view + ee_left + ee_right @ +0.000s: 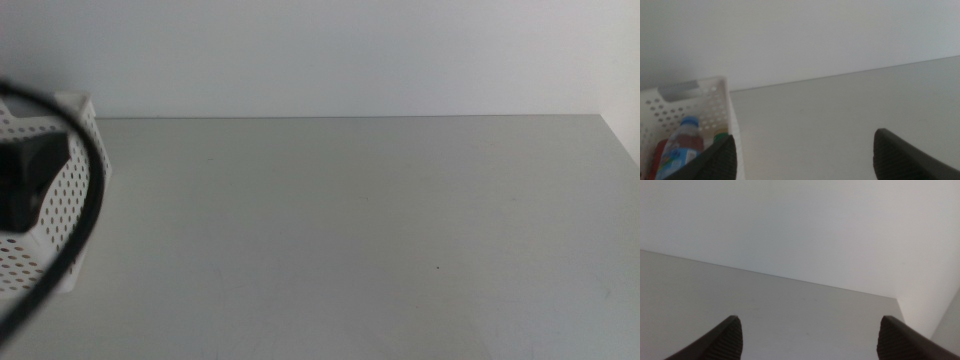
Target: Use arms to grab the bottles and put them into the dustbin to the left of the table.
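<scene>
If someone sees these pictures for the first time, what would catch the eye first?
Probably the white perforated dustbin at the table's left edge, crossed by a black cable. In the left wrist view, it holds a blue-capped bottle, something red and a green-topped item. Both the left claw and right claw are open and empty.

A plain white wall (340,55) runs behind the surface (350,230) and meets its far edge in a straight horizontal line. The surface is flat, matte, light grey-white. At the right, a second white wall (945,325) joins the rear wall at a corner. Lighting is soft and even, without hard shadows.
</scene>
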Tool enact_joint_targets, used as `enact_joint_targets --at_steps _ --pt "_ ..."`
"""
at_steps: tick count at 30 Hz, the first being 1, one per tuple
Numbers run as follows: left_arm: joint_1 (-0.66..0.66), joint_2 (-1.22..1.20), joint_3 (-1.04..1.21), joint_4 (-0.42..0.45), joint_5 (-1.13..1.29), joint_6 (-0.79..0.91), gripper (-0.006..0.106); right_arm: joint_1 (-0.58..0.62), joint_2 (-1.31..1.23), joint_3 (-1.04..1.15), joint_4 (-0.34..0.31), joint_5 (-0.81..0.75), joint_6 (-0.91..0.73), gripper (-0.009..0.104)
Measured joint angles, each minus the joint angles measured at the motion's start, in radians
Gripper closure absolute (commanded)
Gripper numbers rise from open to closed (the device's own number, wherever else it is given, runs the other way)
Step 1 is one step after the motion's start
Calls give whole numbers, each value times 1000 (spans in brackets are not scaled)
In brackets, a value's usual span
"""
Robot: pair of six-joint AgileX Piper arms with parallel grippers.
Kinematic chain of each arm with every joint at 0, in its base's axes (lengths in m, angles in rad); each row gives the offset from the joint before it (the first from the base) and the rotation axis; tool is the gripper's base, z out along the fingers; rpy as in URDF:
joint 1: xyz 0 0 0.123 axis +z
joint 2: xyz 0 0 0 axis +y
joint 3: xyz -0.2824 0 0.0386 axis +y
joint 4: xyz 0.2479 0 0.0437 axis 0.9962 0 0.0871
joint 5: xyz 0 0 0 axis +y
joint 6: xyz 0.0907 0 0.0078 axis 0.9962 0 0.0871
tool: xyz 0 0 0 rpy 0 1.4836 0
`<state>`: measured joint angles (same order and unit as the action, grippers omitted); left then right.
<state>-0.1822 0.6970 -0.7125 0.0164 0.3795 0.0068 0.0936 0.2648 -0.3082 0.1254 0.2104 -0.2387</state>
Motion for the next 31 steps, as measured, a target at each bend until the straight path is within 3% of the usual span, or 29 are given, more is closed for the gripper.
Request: enact_joint_targets --at_steps 5,11,15,31 --pt "80 -331 314 0 -24 -7 7 -88 -145 104 -2 4 0 24" --pt "117 -673 629 0 -32 -7 7 -101 -264 210 -2 4 0 24" --pt "120 -707 736 0 -24 -7 7 -107 -278 284 -3 3 0 24" --pt "121 -709 741 0 2 0 7 -108 -278 337 -11 27 -3 24"
